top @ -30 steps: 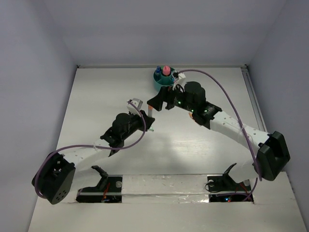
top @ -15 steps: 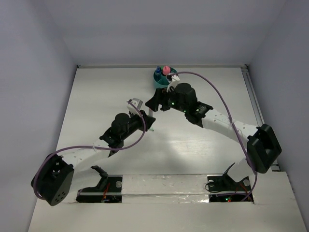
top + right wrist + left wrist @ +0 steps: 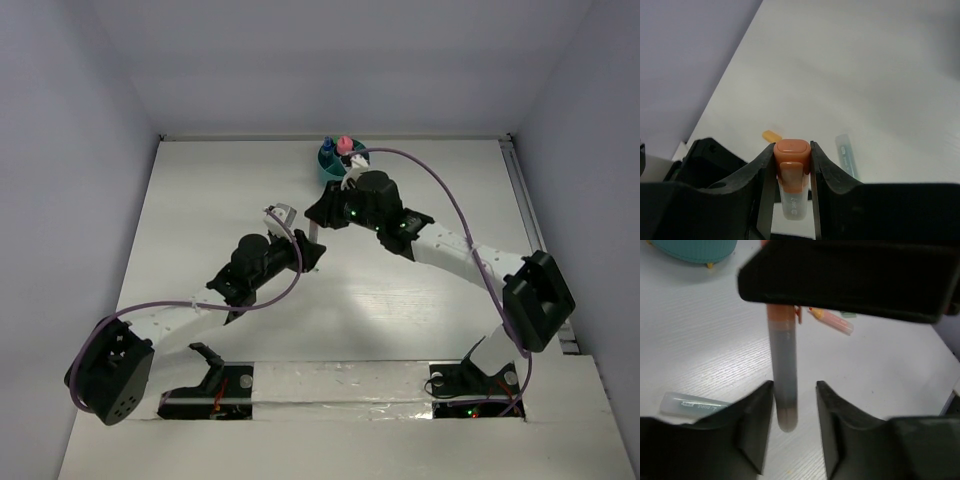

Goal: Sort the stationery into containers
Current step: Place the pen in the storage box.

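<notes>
**Item:** orange-capped marker (image 3: 782,355), translucent grey barrel. Located mid-table (image 3: 200,220), between both grippers and near teal cup (image 3: 328,170).

**R gripper** (image 3: 792,148): clamped tight on marker's orange cap end.

**L gripper** (image 3: 794,386): spread apart, fingers (image 3: 757,425) placed either side of barrel's opposite end. A gap is seen on at least one side.

**Markings:** printing is seen on barrel in right wrist view, too blurred to be read.

**Also on table:**
- Clear tube (image 3: 692,404), laid flat beside L gripper. Small label, illegible.
- Orange-tipped piece (image 3: 832,322), laid flat beyond marker.

**Cup contents:** pink-capped bottle (image 3: 345,146) and blue-capped item (image 3: 328,143), stood inside. Compartments can be told apart.
</notes>
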### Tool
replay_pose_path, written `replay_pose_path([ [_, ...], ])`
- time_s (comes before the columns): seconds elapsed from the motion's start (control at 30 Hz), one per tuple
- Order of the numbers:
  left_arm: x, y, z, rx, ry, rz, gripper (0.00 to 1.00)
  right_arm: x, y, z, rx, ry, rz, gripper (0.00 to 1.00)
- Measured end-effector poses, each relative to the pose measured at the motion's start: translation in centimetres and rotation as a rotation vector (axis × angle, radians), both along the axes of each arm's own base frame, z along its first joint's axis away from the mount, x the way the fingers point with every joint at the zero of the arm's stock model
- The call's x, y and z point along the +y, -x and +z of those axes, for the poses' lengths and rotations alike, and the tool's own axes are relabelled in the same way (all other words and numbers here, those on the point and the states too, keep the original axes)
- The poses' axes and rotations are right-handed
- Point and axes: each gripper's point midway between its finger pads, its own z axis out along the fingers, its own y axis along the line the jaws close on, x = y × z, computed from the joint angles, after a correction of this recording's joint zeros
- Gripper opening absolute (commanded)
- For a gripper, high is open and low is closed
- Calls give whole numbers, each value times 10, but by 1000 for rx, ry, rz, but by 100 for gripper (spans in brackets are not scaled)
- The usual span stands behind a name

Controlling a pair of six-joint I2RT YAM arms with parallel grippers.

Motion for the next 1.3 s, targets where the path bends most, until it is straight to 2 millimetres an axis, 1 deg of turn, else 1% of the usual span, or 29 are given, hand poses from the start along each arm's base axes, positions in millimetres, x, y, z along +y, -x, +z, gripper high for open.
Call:
replay_pose_path([
  [0.03, 0, 0, 0, 2, 2, 0, 47, 0, -4, 1, -8, 5, -15, 0],
  [0.07, 0, 0, 0, 2, 3, 1, 57, 0, -9, 2, -16, 11, -31, 0],
  [0.1, 0, 0, 0, 1, 1, 0, 61, 0, -16, 3, -27, 18, -49, 0],
  [0.13, 0, 0, 0, 2, 2, 1, 70, 1, -22, 4, -37, 23, -68, 0],
  [0.23, 1, 0, 1, -2, 2, 4, 80, -2, -43, 8, -58, 35, -123, 0],
  [0.27, 1, 0, 2, -5, 3, 6, 85, -3, -50, 9, -64, 35, -139, 0],
  [0.3, 2, 0, 4, -9, 5, 9, 88, -6, -60, 12, -70, 33, -160, 0],
  [0.37, 3, -1, 8, -18, 11, 15, 93, -16, -79, 16, -81, 32, -210, 0],
  [0.43, 4, -1, 11, -26, 15, 23, 98, -32, -102, 21, -96, 34, -274, 0],
  [0.57, 8, -4, 13, -29, 13, 51, 99, -65, -149, 32, -143, 37, -410, 0],
  [0.67, 15, -7, 12, -29, 3, 96, 99, -90, -176, 30, -182, 73, -511, 0],
  [0.73, 22, -11, 11, -27, -7, 138, 99, -100, -191, 27, -216, 113, -570, 0],
  [0.8, 28, -15, 7, -17, -21, 177, 99, -106, -204, 22, -255, 152, -616, 0],
  [0.97, 36, -19, 1, -1, -43, 229, 99, -110, -228, 1, -309, 232, -667, 0],
  [1.13, 39, -20, -1, 3, -50, 244, 99, -114, -240, -17, -330, 272, -705, 0],
  [1.23, 38, -20, -1, 3, -50, 244, 99, -115, -243, -21, -338, 281, -716, 0],
  [1.3, 38, -20, -1, 3, -50, 244, 99, -116, -244, -18, -348, 274, -724, 0],
])
